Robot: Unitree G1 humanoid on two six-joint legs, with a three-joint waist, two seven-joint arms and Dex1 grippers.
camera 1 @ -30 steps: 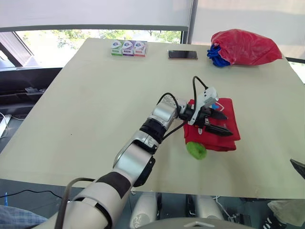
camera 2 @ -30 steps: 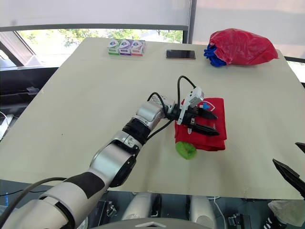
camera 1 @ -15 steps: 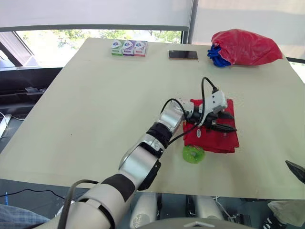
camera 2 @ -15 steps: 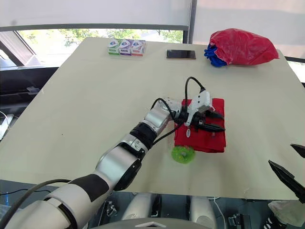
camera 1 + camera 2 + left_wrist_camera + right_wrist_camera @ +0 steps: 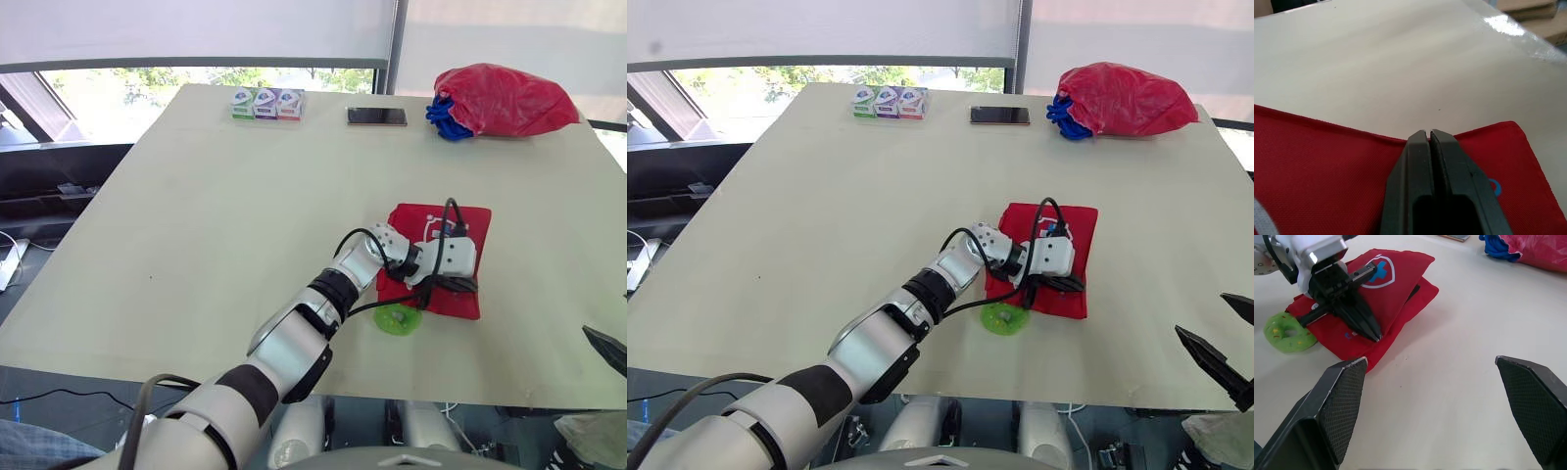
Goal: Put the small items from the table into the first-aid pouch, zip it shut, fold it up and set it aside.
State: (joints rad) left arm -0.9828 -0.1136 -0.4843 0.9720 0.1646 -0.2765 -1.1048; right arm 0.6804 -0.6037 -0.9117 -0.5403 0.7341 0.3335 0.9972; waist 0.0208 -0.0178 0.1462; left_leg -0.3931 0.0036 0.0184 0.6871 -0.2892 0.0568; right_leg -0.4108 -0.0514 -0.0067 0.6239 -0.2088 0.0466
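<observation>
**Tabletop** (image 5: pixel 196 215): pale, matte; clock positions are read from the head views, 12 at the far edge.

1. **First-aid pouch** (image 5: pixel 411 223): red fabric with a white-and-blue cross emblem. It lies flat at about 4 o'clock from the tabletop centre, one layer doubled over another.
2. **Green ring** (image 5: pixel 398 319): small doughnut-shaped item on the bare tabletop, outside the pouch. It sits at 7 o'clock of the pouch, touching its near edge.
3. **Left hand** (image 5: pixel 1429 133): both black fingers pressed together with nothing seen between them. They lie on the pouch's top surface, pointing toward 3 o'clock.
4. **Right hand** (image 5: pixel 1429 361): fingers spread wide, empty, above bare tabletop at 4 o'clock of the pouch and apart from it.
5. **Three small boxes** (image 5: pixel 265 102): in a row at 11 o'clock, far edge.
6. **Phone** (image 5: pixel 376 116): flat, at 12 o'clock.
7. **Red bag** (image 5: pixel 500 98): bunched, blue fabric at its mouth, at 1 o'clock.
</observation>
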